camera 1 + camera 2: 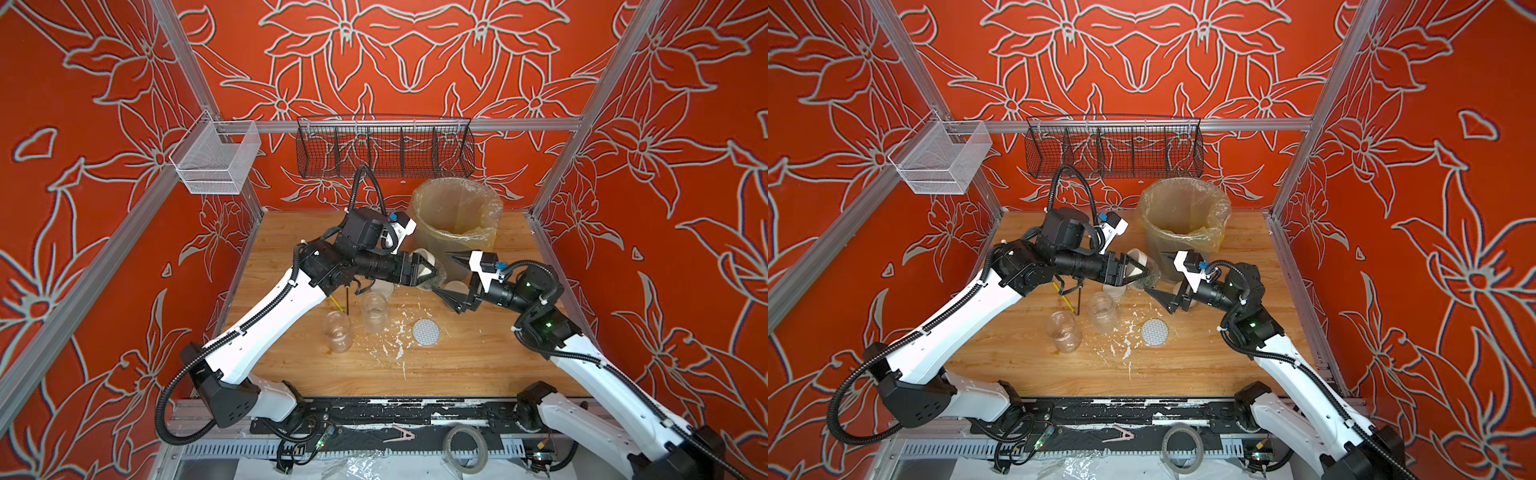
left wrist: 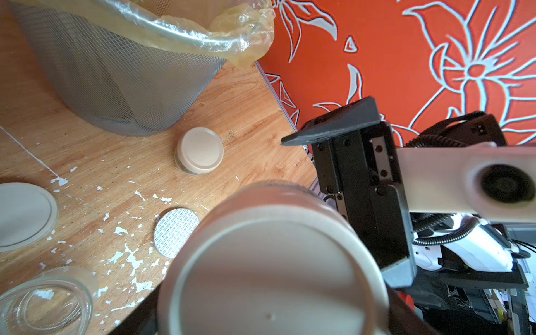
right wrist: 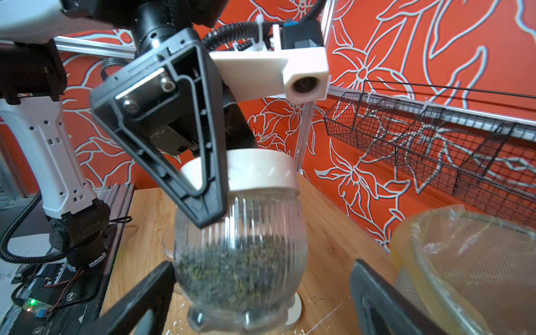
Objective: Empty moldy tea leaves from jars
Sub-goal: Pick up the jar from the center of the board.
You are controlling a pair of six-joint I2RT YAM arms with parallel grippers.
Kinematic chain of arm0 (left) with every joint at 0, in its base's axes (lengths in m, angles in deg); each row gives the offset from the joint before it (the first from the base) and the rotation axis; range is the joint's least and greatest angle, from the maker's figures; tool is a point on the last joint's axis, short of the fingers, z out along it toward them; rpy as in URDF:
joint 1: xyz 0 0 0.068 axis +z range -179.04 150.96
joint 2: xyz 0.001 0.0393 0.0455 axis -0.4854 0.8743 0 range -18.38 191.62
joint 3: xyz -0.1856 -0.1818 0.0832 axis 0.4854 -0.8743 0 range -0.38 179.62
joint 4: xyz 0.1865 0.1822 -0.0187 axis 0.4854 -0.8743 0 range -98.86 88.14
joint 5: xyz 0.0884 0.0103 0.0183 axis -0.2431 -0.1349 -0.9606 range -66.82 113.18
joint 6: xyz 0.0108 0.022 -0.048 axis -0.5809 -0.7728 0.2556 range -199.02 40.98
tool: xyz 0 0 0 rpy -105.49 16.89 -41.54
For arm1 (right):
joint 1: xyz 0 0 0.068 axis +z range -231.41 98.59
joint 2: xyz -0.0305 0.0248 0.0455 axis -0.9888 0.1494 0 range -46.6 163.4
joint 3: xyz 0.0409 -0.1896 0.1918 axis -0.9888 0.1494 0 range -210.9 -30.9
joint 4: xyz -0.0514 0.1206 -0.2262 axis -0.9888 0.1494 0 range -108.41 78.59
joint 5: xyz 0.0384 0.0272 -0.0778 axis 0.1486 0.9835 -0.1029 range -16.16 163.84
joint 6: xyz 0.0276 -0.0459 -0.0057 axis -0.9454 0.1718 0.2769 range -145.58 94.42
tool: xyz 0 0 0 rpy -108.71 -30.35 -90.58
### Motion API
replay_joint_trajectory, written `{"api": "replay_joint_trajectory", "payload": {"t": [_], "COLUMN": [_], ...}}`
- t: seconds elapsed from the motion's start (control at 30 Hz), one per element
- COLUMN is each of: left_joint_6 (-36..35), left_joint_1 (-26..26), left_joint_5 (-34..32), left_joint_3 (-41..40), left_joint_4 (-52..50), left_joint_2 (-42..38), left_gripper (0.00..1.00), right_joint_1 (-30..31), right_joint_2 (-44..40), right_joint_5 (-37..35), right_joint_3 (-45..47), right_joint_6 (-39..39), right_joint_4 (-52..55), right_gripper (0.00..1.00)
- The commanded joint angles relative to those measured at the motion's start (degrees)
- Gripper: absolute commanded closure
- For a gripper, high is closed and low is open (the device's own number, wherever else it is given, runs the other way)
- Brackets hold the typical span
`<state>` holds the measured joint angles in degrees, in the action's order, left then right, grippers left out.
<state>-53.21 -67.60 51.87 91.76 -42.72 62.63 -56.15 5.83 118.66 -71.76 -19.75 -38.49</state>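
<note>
Olive-brown crumbly tea leaves [image 3: 232, 272] fill the lower part of a ribbed clear glass jar with a cream lid [image 3: 261, 220], dead centre in both top views. Left hand [image 1: 432, 272] is clamped on it near the lid. Right hand [image 1: 440, 273] gapes wide either side of it, not gripping. Grey mesh bin with yellowish liner [image 2: 116, 87] sits just behind.

Bright, even illumination in both top views, soft shadows on the tabletop [image 1: 478, 365], wrist views stretched at edges (wide-angle lens), near lid [image 2: 272, 275] defocused, tea leaves [image 3: 232, 272] motion-blurred.
</note>
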Motion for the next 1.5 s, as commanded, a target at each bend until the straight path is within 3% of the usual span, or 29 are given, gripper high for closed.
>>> {"api": "replay_joint_trajectory", "payload": {"t": [0.0,0.4,0.5,0.67,0.83,0.87,0.9,0.93,0.97,1.23,1.33,1.47], "left_joint_6": [-0.16,0.73,0.68,4.28,10.64,10.67,10.24,9.14,7.76,-11.05,-19.02,-30.62], "left_joint_1": [0.14,0.16,0.16,0.24,0.25,0.25,0.25,0.25,0.31,1.45,1.91,2.01], "left_joint_5": [2.91,4.73,4.23,2.7,5.95,6.61,6.53,5.67,4.02,-8.81,-9.76,-3.53], "left_joint_3": [1.69,0.5,0.61,0.35,1.53,2.04,2.46,2.75,3.18,4.85,5.26,4.08], "left_joint_4": [2.98,5.0,4.69,5.12,5.44,5.36,5.27,5.07,4.65,2.87,1.41,0.56], "left_joint_2": [0.19,-0.07,-0.14,0.48,3.36,3.73,3.81,3.55,3.0,-3.75,-5.25,-6.87], "left_gripper": [0.53,0.54,0.54,0.53,0.44,0.39,0.27,0.1,0.01,0.03,0.03,0.03], "right_joint_1": [1.13,3.83,4.14,4.67,6.19,6.17,6.2,6.14,6.2,6.14,6.16,6.2], "right_joint_2": [2.34,7.41,7.21,6.39,6.02,6.17,6.26,6.37,6.29,4.06,2.85,1.65], "right_joint_5": [3.96,2.21,1.88,-1.83,-12.01,-13.45,-14.44,-14.22,-13.38,-9.16,-8.78,-7.68], "right_joint_3": [-2.94,-5.98,-6.15,-6.43,-6.09,-6.07,-6.2,-6.69,-7.18,-5.75,-5.55,-6.06], "right_joint_6": [3.83,5.47,5.01,7.69,18.47,19.2,19.52,19.62,19.43,15.32,14.11,12.88], "right_joint_4": [-2.72,-1.41,-1.79,-1.38,-0.41,-1.14,-1.7,-1.31,-0.66,-0.84,-0.18,1.32], "right_gripper": [0.06,0.16,0.24,0.47,0.58,0.59,0.61,0.62,0.62,0.65,0.65,0.65]}}
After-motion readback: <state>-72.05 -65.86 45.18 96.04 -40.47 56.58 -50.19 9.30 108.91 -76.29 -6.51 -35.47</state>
